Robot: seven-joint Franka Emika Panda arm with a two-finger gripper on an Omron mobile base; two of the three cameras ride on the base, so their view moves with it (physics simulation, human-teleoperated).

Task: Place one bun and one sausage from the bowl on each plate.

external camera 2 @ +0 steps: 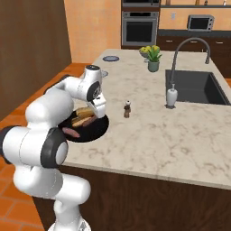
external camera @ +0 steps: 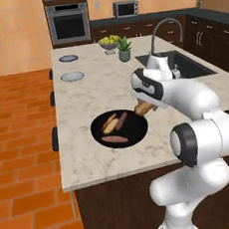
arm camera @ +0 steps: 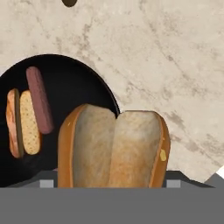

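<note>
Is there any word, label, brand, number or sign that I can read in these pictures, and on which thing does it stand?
None can be read.
The microwave and the oven show panels, but these are too small and blurred for any letters.
The soap bottle and the small dark shaker show no legible label.
The bun, the black bowl and the plates are plain.

Kitchen: orange brick floor (external camera: 21,161), orange walls (external camera: 13,32). Marble-topped island bench (external camera 2: 180,135) with dark wood base, black sink (external camera 2: 194,88), curved faucet (external camera 2: 189,45). Rear: wall oven (external camera: 68,23), microwave (external camera: 125,8), dark cabinets (external camera: 214,41).
</note>
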